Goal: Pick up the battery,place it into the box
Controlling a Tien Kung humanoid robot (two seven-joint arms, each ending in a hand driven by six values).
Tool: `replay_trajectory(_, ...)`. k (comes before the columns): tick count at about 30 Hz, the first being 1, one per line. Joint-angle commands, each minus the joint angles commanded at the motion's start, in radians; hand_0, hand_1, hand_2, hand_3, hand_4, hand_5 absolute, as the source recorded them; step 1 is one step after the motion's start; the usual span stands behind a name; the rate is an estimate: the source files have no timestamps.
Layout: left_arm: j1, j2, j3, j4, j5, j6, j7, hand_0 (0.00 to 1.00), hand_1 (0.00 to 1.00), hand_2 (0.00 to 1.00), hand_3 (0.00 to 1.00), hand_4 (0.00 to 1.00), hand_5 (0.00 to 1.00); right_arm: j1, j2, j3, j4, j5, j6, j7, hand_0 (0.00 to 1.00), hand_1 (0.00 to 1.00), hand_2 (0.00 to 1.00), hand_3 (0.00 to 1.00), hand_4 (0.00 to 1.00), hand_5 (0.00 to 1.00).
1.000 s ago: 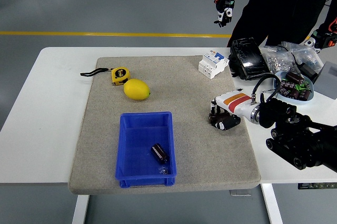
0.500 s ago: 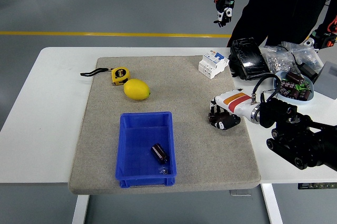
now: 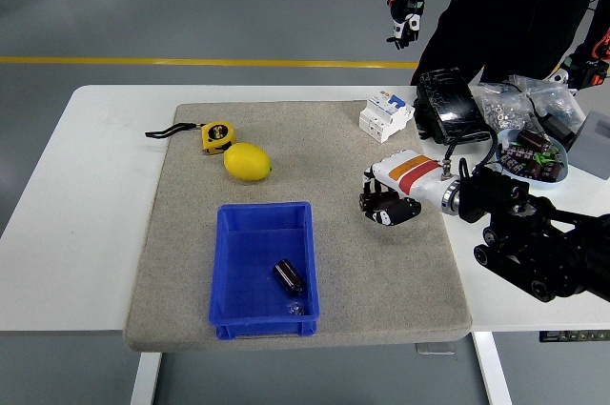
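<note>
Battery (image 3: 289, 276) lies inside the blue box (image 3: 263, 270) on the grey mat (image 3: 191, 233). The right hand (image 3: 387, 207) hovers over the mat right of the box, fingers curled downward, holding another battery. A lemon (image 3: 248, 161) sits beyond the box.

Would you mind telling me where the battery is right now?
In the head view one battery is in the right hand and another lies inside the blue box, toward its near right corner, below the lemon.

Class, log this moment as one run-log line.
right robot hand: curled, holding a battery, over grey mat | another dark cylindrical battery: inside blue plastic box | left: unseen
</note>
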Motion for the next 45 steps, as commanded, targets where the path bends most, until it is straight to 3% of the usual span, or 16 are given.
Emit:
replay_trajectory(14,0.014,0.006,-0.011,0.002,0.012,-0.002,0.003,0.58,0.6,0.636,0.58,0.632,0.59,0.045,0.015,0.011,0.301,-0.134,0.022,-0.084,0.198,0.378,0.489,0.482,0.611,0.312)
replay_trajectory(20,0.009,0.007,-0.01,0.002,0.013,-0.002,0.004,0.579,0.597,0.635,0.58,0.632,0.588,0.062,0.036,-0.014,0.404,-0.186,0.06,-0.124,0.244,0.406,0.506,0.497,0.626,0.309)
replay_trajectory(23,0.006,0.008,-0.008,0.002,0.01,-0.001,0.004,0.579,0.597,0.635,0.58,0.632,0.588,0.068,0.046,-0.016,0.423,-0.207,0.088,-0.14,0.244,0.406,0.506,0.497,0.626,0.309)
replay_trajectory(24,0.006,0.009,-0.008,0.002,0.009,-0.001,0.004,0.58,0.595,0.635,0.581,0.632,0.588,0.069,0.049,-0.014,0.427,-0.211,0.1,-0.146,0.329,0.484,0.653,0.631,0.719,0.31)
replay_trajectory(29,0.003,0.01,-0.007,0.003,0.008,-0.001,0.004,0.58,0.595,0.635,0.581,0.632,0.588,0.077,0.054,0.0,0.433,-0.208,0.141,-0.148,0.329,0.484,0.653,0.631,0.719,0.31)
replay_trajectory(30,0.003,0.011,-0.007,0.003,0.007,0.0,0.004,0.581,0.593,0.634,0.581,0.632,0.589,0.079,0.055,0.003,0.433,-0.207,0.145,-0.146,0.473,0.627,0.787,0.864,0.813,0.342)
replay_trajectory(34,0.003,0.012,-0.011,0.003,0.012,-0.001,0.005,0.581,0.593,0.634,0.581,0.632,0.589,0.083,0.057,0.014,0.432,-0.215,0.153,-0.132,0.473,0.627,0.787,0.864,0.813,0.342)
replay_trajectory(40,0.003,0.012,-0.017,0.002,0.024,-0.004,0.007,0.581,0.591,0.634,0.581,0.631,0.588,0.074,0.06,0.032,0.435,-0.22,0.123,-0.11,0.517,0.647,0.807,0.873,0.777,0.318)
replay_trajectory(45,0.001,0.009,-0.013,0.004,0.011,0.004,0.003,0.583,0.591,0.63,0.581,0.632,0.589,0.048,0.021,0.127,0.441,-0.23,0.097,-0.098,0.516,0.645,0.805,0.834,0.748,0.318)
